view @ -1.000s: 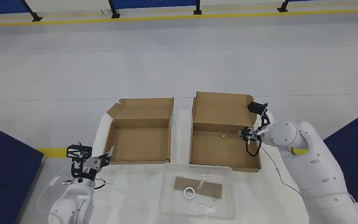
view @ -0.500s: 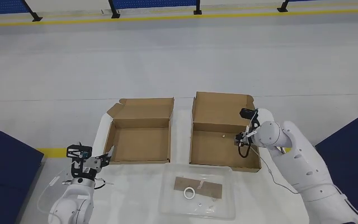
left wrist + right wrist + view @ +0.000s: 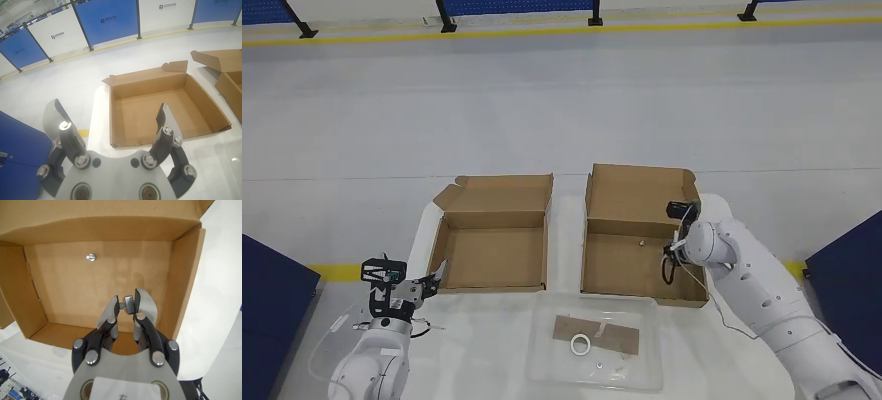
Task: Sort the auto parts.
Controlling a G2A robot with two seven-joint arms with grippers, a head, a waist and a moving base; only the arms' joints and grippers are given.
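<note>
Steel bolt (image 3: 129,308) was clamped in the right gripper (image 3: 125,300) above the floor of the right box (image 3: 75,291), well apart from a second bolt (image 3: 90,257) lying there, so release was best made low and level to stop it rolling; the left gripper (image 3: 108,104) hung spread wide beside the left box (image 3: 151,117).

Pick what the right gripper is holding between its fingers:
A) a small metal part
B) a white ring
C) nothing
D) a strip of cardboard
A: in the right wrist view the right gripper is shut on a small metal part, held above the floor of the cardboard box.
</note>
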